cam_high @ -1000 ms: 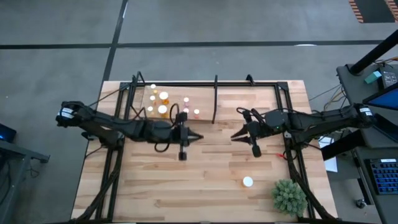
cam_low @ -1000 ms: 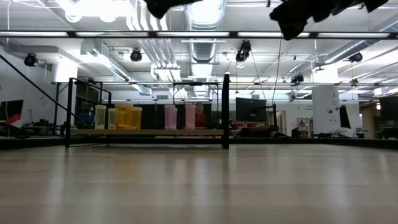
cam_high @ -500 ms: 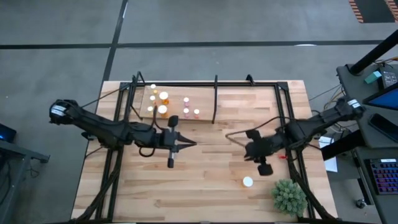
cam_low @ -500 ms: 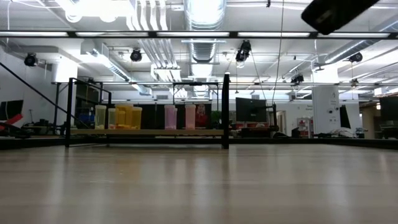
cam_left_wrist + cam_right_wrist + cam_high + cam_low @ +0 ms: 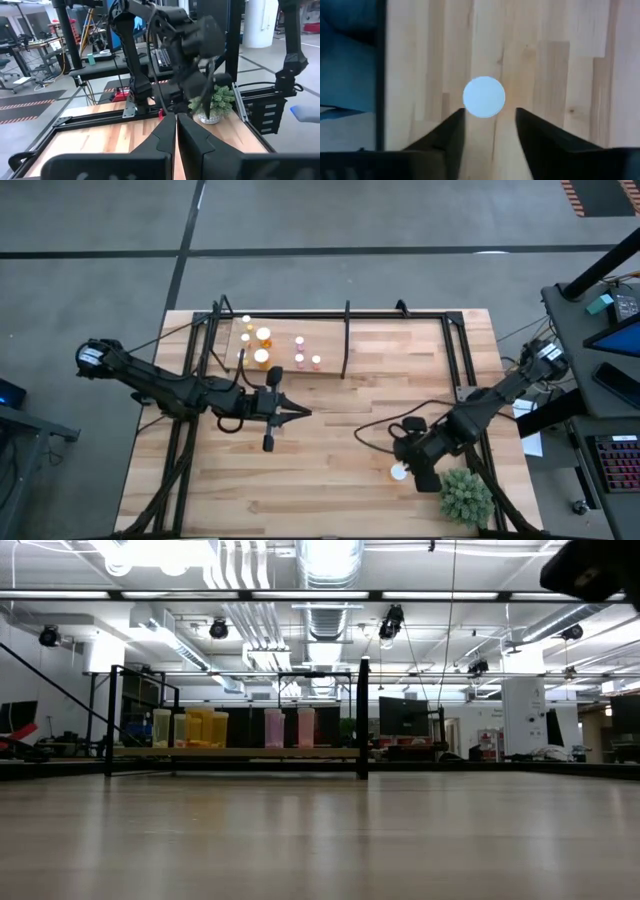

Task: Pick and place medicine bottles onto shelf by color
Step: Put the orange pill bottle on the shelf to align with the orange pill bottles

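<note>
Right wrist view: right gripper (image 5: 489, 125) hovering, fingers spread, over a white-capped bottle (image 5: 484, 97).
The bottle is standing near the plant (image 5: 466, 496); left gripper (image 5: 300, 413) is waiting pinched closed mid-table.

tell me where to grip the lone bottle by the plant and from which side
Grip the bottle around its round body just under the white cap, coming straight down from above. It stands upright, apart from the plant, and the open right gripper already hangs over it, one finger to each side.
</note>
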